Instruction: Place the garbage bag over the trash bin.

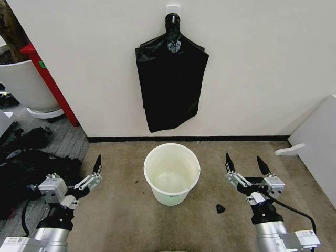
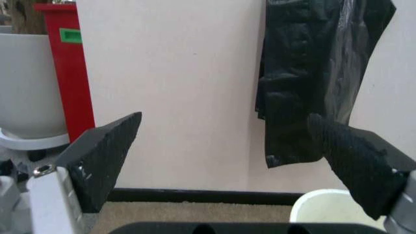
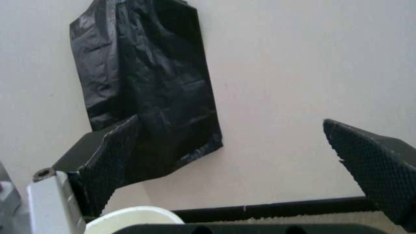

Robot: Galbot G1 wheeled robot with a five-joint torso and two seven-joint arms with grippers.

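Wall: far side of the scene; black garbage bags hang from a hook on it, directly above and beyond the bin.
Heap: dark cloth-like stuff lies on the floor at far left.
Trash bin: upright on the carpet in the middle, between the two arms, empty and unlined.
Left gripper: raised at near left, well apart from the bin, fingers spread wide, holding nothing.
Right gripper: raised at near right, likewise wide open and empty.
Step, as I judge it: fetch a bag first. Pinch one thin layer near a lower corner, not the whole bunch.
Views: the head view shows the hook and the whole bin; the left wrist view adds a red post and big white tub to the left; the right wrist view shows the bags' crumpled lower edge.
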